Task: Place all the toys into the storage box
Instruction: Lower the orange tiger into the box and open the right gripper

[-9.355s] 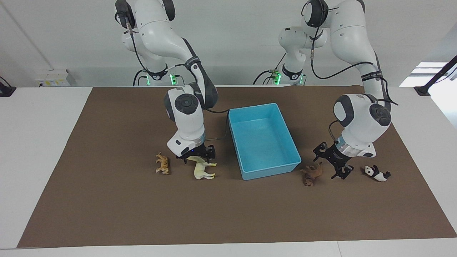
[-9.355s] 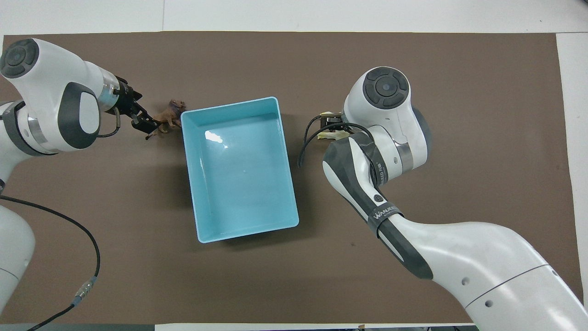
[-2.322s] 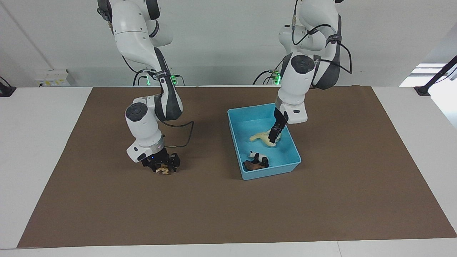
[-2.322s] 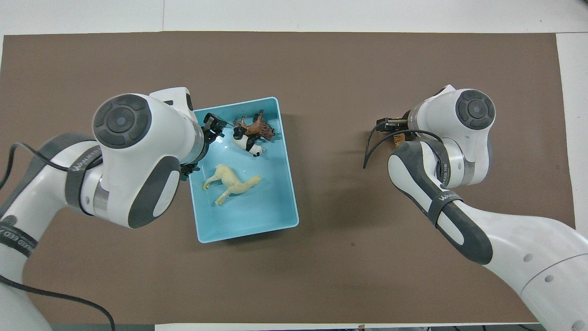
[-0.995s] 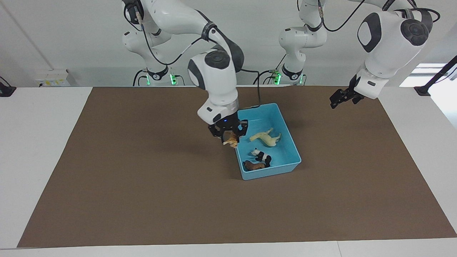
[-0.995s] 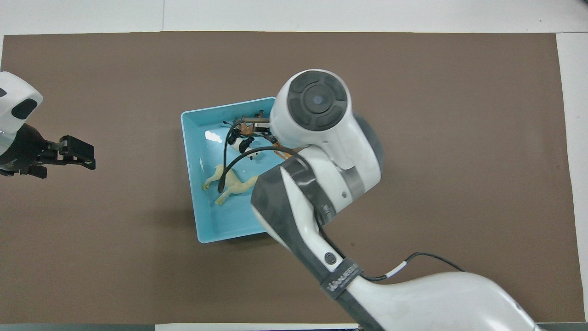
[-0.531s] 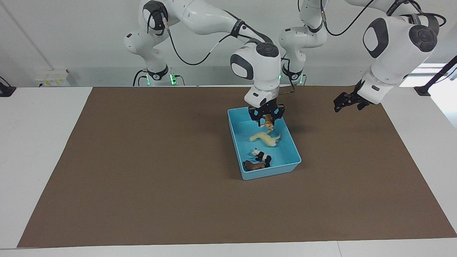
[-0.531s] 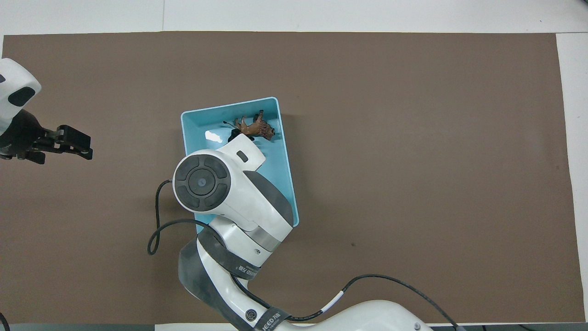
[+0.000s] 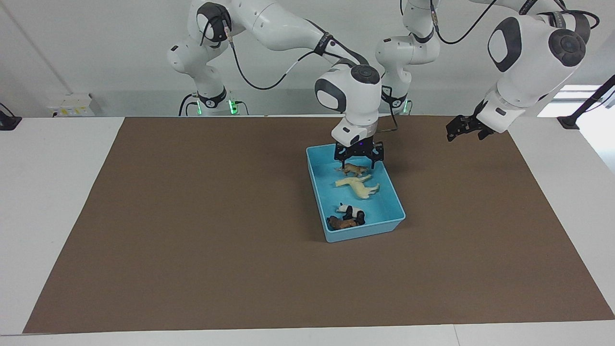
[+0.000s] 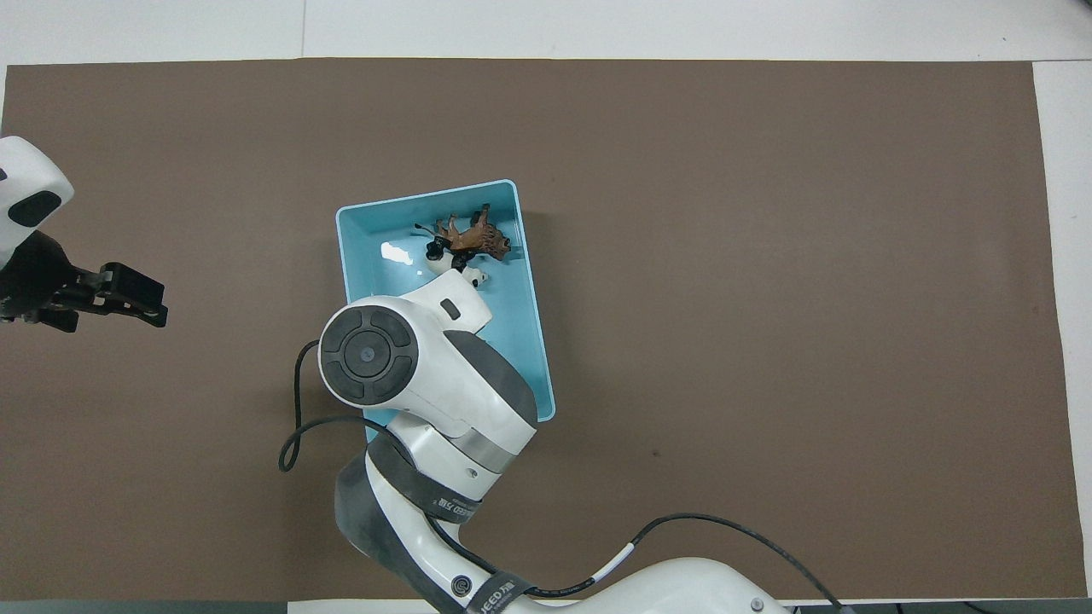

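From my station I see all four toys lying in the light-blue storage box [image 9: 319,190], which sits mid-surface on the brown mat [image 9: 192,230]. The orange tiger [image 9: 354,168] lies at the end nearest the robots, the cream horse [image 9: 358,186] just beside it toward the middle, and the panda [image 9: 350,210] and dark brown animal [image 9: 342,223] touch each other at the end farthest from the robots. My right gripper [image 9: 359,161] hangs directly over the tiger with its fingers spread apart and nothing between them — the tiger rests on the box floor. My left gripper [image 9: 462,129] waits up in the air over the mat at the left arm's end, also spread and carrying nothing.
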Motion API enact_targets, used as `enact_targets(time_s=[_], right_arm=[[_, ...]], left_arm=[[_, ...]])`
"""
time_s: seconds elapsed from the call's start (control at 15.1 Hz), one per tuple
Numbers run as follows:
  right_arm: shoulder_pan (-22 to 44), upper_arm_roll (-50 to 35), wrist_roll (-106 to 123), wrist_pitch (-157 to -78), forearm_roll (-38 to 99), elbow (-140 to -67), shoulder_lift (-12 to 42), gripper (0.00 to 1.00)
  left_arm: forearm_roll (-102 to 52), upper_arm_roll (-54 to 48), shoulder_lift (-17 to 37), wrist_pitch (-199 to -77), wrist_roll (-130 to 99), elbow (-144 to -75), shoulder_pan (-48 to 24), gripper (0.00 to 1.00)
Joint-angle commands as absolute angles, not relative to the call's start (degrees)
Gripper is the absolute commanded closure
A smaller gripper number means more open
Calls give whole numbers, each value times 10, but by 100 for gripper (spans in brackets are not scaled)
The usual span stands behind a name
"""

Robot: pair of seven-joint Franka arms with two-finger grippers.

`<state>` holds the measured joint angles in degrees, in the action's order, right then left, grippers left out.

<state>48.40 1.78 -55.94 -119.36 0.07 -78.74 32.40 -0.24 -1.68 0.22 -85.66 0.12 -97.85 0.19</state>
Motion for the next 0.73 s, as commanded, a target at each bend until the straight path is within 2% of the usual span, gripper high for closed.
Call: enact_targets(time_s=[0.0, 0.4, 0.66], right_arm=[[444, 23, -563, -1182, -13, -799, 277, 0], [281, 21, -309, -1104, -12, -805, 203, 0], [184, 22, -168, -1081, -11, -805, 190, 0]], left_arm=[[-6, -11, -33, -853, 12, -1007, 0, 0], [-6, -11, -36, -925, 11, -1028, 0, 0], [-6, -11, -28, -916, 12, -1024, -4, 0]])
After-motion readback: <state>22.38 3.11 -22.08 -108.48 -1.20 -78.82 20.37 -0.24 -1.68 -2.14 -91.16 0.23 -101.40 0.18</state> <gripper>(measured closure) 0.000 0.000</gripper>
